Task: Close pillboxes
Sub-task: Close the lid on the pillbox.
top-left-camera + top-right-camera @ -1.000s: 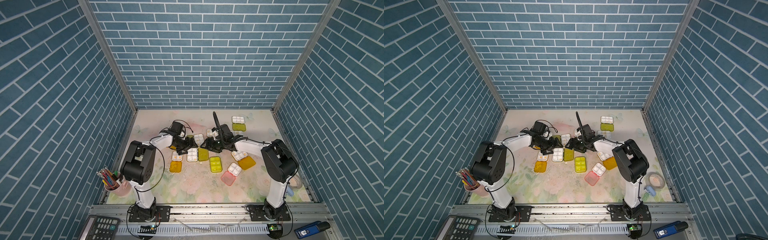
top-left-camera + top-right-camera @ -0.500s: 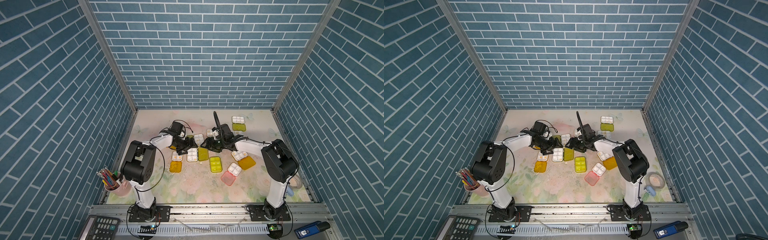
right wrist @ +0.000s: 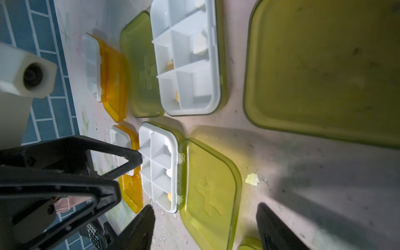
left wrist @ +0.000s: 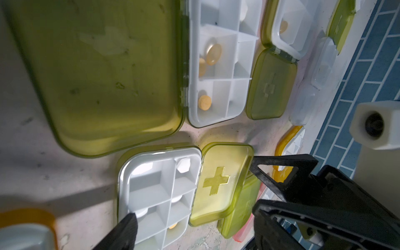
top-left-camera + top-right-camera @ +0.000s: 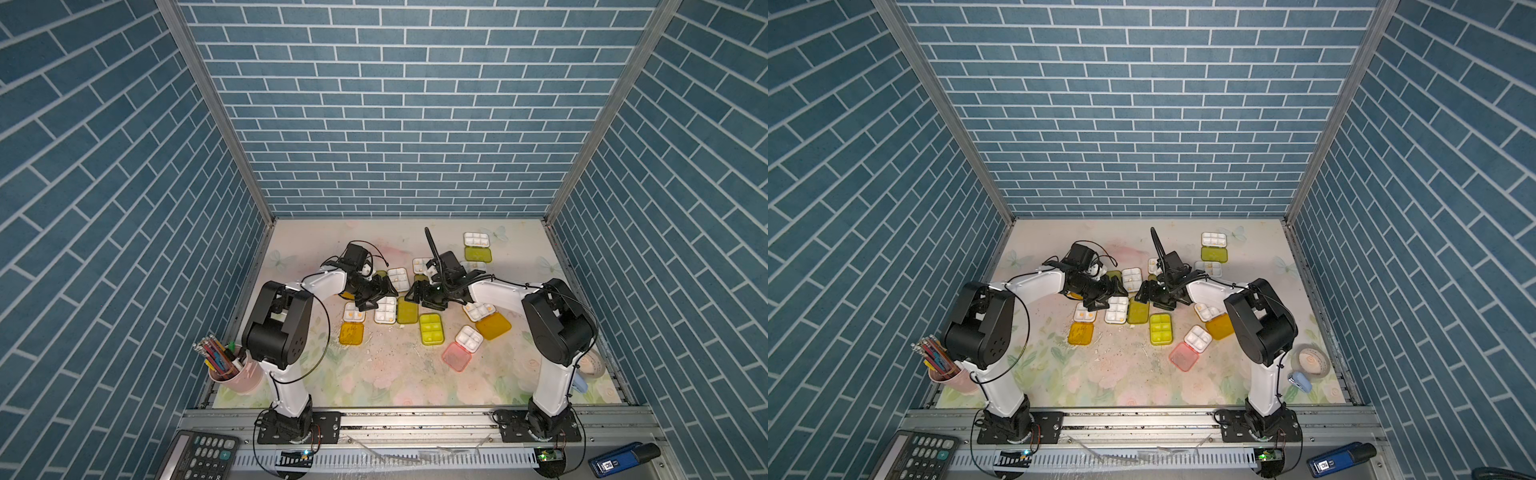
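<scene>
Working the centre pillbox (image 5: 386, 311), lying mid-table between both arms. Bracing tray (image 3: 158, 168) at its outer rim with one fingertip (image 3: 135, 154) of left gripper (image 5: 383, 296), jaws probably wide open and empty, going by a poor angle on them. Touching lid (image 4: 220, 184) at its free edge with a finger (image 4: 256, 162) of right gripper (image 3: 204, 207), jaws spread wide, holding nothing. Not latched yet, with lid hinged out to the side of tray. Next: swing lid over the hinge and press flat till it clicks; lift the left fingertip off the rim first or risk pinching it. Tight on room: open green box (image 4: 218, 65) just behind, orange box (image 3: 131, 194) just beside tray, closed green box (image 5: 430, 328) near the front, grippers nose to nose. Plenty of bare table (image 5: 386, 374) up front, well apart from walls. Counting only that one box as shut, most others open.
</scene>
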You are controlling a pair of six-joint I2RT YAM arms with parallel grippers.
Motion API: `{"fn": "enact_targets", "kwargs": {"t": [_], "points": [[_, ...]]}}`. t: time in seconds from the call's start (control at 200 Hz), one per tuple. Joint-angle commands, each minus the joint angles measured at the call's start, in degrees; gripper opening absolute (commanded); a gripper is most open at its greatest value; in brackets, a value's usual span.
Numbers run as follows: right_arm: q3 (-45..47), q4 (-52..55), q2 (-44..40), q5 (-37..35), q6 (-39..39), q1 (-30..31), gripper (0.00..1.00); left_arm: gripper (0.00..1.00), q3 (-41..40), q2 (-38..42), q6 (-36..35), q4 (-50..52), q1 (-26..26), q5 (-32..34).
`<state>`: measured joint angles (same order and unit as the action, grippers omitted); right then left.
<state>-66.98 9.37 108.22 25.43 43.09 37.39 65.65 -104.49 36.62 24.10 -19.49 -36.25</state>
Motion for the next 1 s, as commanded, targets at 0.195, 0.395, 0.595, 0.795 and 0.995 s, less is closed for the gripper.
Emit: {"fn": "enact_targets", "kwargs": {"t": [0.195, 0.395, 0.595, 0.795, 0.995], "points": [[-0.3, -6.6, 1.2, 5.0, 1.9, 0.2, 0.76, 0.86, 0.6, 1.5, -1.5, 1.3, 0.0, 0.6], [-1.2, -7.1, 2.8, 5.6, 2.7, 0.2, 0.76, 0.86, 0.5, 0.7, -1.5, 1.2, 0.0, 1.0], [-1.0, -5.5, 3.1, 3.9, 2.9, 0.2, 0.76, 0.85, 0.4, 0.7, -1.5, 1.1, 0.0, 0.8], [-0.7, -7.6, 3.5, 5.4, 4.0, 0.1, 0.76, 0.85, 0.4, 0.5, -1.5, 1.0, 0.0, 0.8], [-1.8, -12.1, 5.0, 9.1, 7.3, 0.5, 0.75, 0.86, 0.4, 0.4, -1.6, 1.1, 0.0, 0.7]]}}
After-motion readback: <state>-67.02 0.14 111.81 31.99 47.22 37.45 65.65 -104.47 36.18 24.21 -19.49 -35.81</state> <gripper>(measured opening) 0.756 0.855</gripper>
